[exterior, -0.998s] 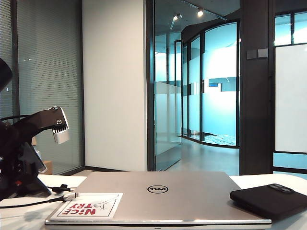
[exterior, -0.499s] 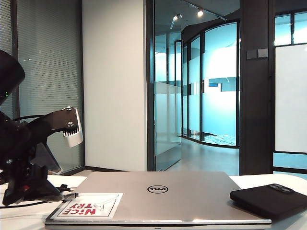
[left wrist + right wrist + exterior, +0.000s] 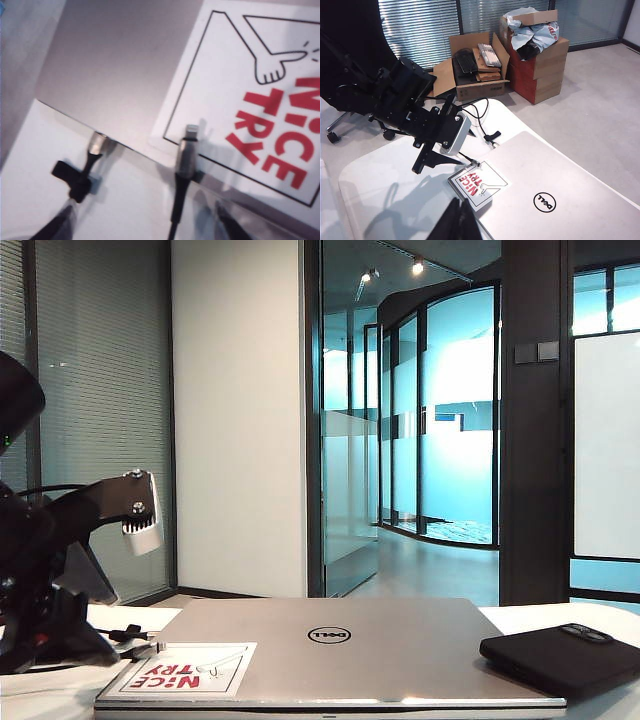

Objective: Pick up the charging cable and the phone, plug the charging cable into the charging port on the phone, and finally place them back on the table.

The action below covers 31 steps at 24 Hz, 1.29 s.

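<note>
Left gripper (image 3: 427,157), fingers spread, hovers directly above the charging cable (image 3: 185,152), whose plug rests on the laptop (image 3: 330,645) edge; closing off-centre could flick it away. Right gripper (image 3: 460,220) waits pressed shut, the phone (image 3: 560,655) far off.

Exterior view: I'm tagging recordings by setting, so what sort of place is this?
Probably an office: glass partition walls, window blinds, a Dell laptop on a white table.

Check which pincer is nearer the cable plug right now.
Left. The left pincer hangs open just above the cable plug at the laptop's sticker corner; the right pincer is shut, higher up and back over the table.
</note>
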### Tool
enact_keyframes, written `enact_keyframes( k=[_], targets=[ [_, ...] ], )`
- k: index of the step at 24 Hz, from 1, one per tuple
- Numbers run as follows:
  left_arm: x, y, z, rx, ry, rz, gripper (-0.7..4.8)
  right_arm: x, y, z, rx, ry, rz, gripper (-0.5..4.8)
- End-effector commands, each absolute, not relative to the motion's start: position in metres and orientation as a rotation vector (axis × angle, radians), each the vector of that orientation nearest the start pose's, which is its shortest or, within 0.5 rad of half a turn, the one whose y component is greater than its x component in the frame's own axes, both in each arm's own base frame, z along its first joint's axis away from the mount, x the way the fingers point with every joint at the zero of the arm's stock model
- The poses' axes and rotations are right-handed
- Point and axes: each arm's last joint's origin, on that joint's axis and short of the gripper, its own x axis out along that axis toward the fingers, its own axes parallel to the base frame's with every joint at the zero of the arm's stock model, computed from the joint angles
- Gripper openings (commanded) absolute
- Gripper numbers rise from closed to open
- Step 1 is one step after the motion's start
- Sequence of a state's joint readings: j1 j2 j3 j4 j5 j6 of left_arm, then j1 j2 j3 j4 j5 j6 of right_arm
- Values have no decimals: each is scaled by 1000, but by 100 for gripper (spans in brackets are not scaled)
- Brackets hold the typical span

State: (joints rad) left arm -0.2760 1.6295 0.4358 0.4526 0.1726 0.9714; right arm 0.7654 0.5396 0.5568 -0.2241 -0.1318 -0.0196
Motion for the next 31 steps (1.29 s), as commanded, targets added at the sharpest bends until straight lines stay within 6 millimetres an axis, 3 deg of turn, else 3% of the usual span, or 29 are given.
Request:
enact_keyframes(
  k=[1,17,18,22,31],
  targets=[
    [242,-72,89,943,510,-765,344,92,94,288,-76,168,893,-2],
    [264,-78,77,943,504,-762,336,92,94,288,-76,168,893,-2],
    [264,-78,77,943,507,-764,317,92,94,288,-76,168,893,-2],
    [261,-77,74,937,551,-783,-17,92,94,288,-76,168,893,-2],
    [255,-76,74,920,618,-810,-6,92,94,288,-76,168,893,-2]
  ],
)
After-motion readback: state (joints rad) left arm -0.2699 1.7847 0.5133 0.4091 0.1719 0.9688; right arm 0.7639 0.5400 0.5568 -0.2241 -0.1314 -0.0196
